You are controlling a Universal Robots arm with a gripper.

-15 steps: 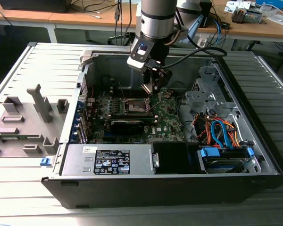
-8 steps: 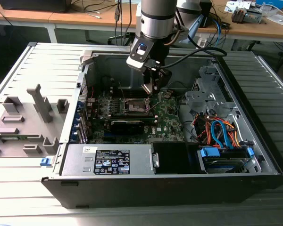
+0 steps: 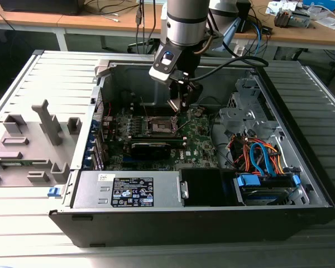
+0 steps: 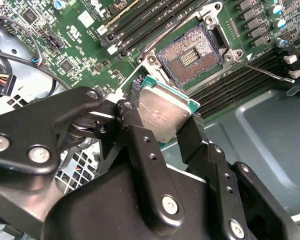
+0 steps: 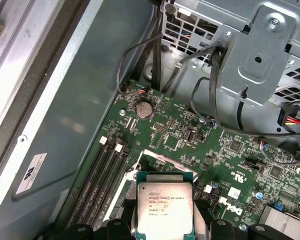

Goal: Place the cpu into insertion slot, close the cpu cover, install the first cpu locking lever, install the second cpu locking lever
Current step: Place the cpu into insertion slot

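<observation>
My gripper (image 3: pixel 180 106) hangs inside the open computer case, shut on the cpu (image 4: pixel 162 112), a small square chip with a silvery metal top. In the first wrist view the cpu (image 5: pixel 164 207) sits between the two black fingers (image 5: pixel 119 227), flat side facing the camera. The insertion slot (image 4: pixel 190 55) lies uncovered on the green board, just beyond the chip, its dark pin field showing. In the exterior view the insertion slot (image 3: pixel 159 125) is slightly to the left of and below the gripper. The silver cpu cover (image 5: pixel 149 156) stands raised behind the chip. A thin locking lever (image 4: pixel 265 70) sticks out beside the slot.
A long black card (image 3: pixel 151 148) lies in front of the slot, with memory slots (image 5: pixel 100 175) beside it. The power supply (image 3: pixel 128 190) fills the near wall. A drive cage with coloured cables (image 3: pixel 259 156) is at the exterior view's right. A grey fixture tray (image 3: pixel 28 139) sits outside on the left.
</observation>
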